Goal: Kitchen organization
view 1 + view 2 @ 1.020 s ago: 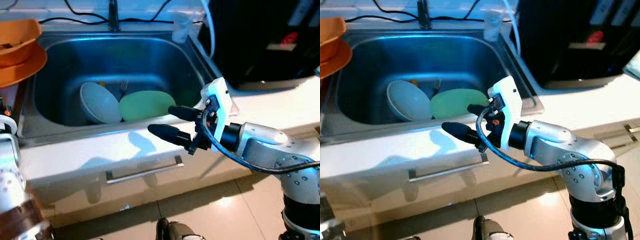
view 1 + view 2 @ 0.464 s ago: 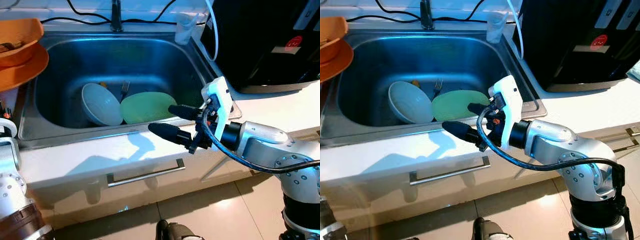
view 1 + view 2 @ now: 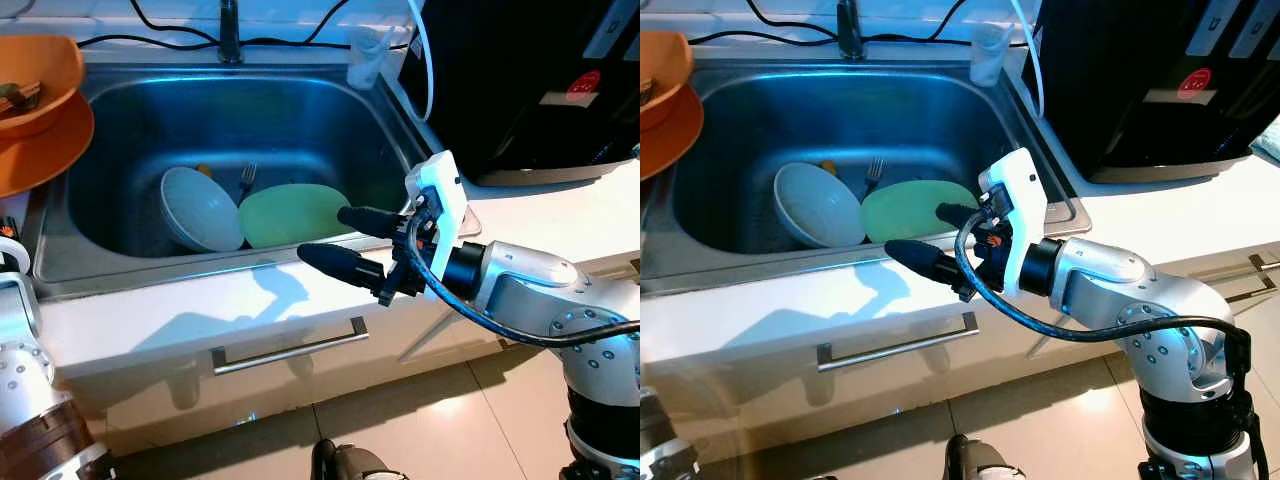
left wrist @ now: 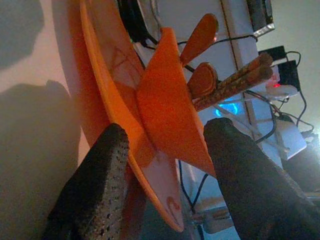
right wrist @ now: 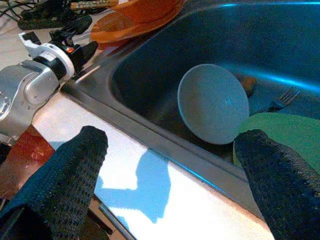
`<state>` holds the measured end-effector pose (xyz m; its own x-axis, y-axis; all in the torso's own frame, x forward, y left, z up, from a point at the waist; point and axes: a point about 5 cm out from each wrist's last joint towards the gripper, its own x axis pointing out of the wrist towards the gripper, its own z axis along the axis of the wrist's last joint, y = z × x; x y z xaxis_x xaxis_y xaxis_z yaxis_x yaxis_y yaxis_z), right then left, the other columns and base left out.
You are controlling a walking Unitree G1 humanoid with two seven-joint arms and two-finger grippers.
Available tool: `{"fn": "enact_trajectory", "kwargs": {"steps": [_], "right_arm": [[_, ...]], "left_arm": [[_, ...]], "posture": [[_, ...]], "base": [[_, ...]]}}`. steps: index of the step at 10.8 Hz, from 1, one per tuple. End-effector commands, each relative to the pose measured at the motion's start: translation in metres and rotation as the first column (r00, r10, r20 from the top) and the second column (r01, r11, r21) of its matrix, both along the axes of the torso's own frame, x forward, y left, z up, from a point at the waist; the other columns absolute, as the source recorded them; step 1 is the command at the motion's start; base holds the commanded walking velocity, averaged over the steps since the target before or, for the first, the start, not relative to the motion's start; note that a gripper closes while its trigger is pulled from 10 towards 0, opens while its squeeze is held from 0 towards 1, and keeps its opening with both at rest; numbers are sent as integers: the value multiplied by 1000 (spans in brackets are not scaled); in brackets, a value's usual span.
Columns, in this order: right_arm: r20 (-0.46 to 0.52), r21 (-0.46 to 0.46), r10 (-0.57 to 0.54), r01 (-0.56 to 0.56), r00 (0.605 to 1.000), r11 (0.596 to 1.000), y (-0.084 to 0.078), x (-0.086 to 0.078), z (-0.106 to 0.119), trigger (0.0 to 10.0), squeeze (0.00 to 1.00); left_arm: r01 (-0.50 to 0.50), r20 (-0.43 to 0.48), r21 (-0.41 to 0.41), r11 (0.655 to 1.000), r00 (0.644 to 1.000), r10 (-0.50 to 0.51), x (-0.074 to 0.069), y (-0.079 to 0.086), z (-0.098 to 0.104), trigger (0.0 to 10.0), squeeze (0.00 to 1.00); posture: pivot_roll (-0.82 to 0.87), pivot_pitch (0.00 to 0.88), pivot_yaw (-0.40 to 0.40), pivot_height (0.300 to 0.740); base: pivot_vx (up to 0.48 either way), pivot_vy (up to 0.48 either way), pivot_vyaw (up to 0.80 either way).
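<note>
Little looks done: bowl (image 3: 200, 207), plate (image 3: 292, 213) and fork (image 3: 247, 178) lie in the sink (image 3: 390, 130). Right end effector (image 3: 345, 243) hovers wide, empty, at its near edge; left end effector (image 4: 165, 165) wide by orange dishes (image 3: 40, 110).

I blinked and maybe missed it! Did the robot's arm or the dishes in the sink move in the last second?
Almost nothing moved. The whole picture shifted a little, so that is the camera. The right gripper still hangs open over the sink's front rim, holding nothing. The grey bowl, green plate and fork lie where they were. The left gripper is open beside the orange dishes.
</note>
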<state>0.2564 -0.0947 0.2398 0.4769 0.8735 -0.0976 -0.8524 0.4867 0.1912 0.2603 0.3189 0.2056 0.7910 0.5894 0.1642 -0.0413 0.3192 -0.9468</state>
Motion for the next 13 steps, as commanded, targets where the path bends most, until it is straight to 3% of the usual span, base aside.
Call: {"fn": "enact_trajectory", "kwargs": {"steps": [1, 4, 6, 8, 10, 13], "right_arm": [[2, -14, -14, 14, 1000, 1000, -3, 2, -2, 10000, 0], [2, -6, -17, 17, 1000, 1000, -1, 3, -3, 10000, 0], [5, -3, -15, 15, 1000, 1000, 0, 6, -3, 10000, 0], [13, 4, -9, 9, 1000, 1000, 3, 7, -3, 10000, 0], [20, 10, -19, 19, 1000, 1000, 2, 9, -4, 10000, 0], [27, 24, -37, 36, 999, 999, 3, 10, -5, 10000, 0]], "left_arm": [[-140, -297, -343, 929, 954, 34, -23, 3, -96, 10000, 1000], [-91, -238, -393, 915, 971, -5, -18, -15, -87, 10000, 1000], [-31, -208, -439, 898, 976, -68, -16, -43, -80, 10000, 1000], [52, -196, -479, 877, 967, -164, -10, -74, -81, 10000, 1000], [107, -206, -492, 864, 950, -235, -8, -92, -81, 10000, 1000], [158, -244, -478, 864, 921, -303, -12, -104, -77, 10000, 1000]], "posture": [[13, 187, -260, 740], [25, 187, -252, 740], [41, 184, -253, 740], [49, 173, -247, 740], [55, 170, -233, 740], [70, 168, -196, 740]], "base": [[0, 0, 0], [0, 0, 0], [0, 0, 0], [0, 0, 0], [0, 0, 0], [0, 0, 0]]}}
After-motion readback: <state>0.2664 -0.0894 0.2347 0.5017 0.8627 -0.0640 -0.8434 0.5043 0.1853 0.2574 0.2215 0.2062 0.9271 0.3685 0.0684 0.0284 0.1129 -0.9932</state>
